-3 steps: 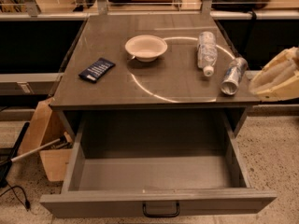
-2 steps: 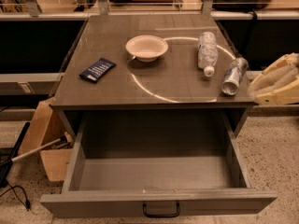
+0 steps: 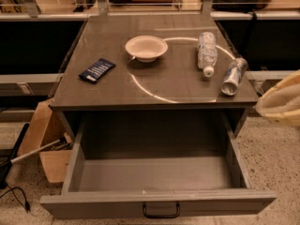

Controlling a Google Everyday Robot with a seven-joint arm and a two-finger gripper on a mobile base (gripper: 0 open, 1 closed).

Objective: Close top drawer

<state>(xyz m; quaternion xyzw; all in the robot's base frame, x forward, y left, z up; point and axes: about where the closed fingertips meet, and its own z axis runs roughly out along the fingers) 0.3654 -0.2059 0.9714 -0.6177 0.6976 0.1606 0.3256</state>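
Observation:
The top drawer [image 3: 93, 207] is pulled far out of the grey cabinet, toward the camera. Its deep grey box [image 3: 154, 172] has nothing in it. A small black handle [image 3: 161, 212] sits at the middle of its flat grey front, at the bottom edge of the camera view. My gripper [image 3: 281, 101], a cream-coloured shape, is at the right edge, beside the cabinet's right front corner. It is above and to the right of the drawer and apart from it. Part of it is cut off by the frame edge.
On the cabinet top [image 3: 178, 86] lie a white bowl [image 3: 146, 47], a dark blue packet [image 3: 96, 70], a clear plastic bottle [image 3: 206, 52] and a can on its side [image 3: 233, 76] near the right edge. A cardboard box [image 3: 44, 146] with a white stick stands on the floor at the left.
My gripper has moved toward the camera and slightly right, further toward the frame edge. The drawer and the things on the top have not moved.

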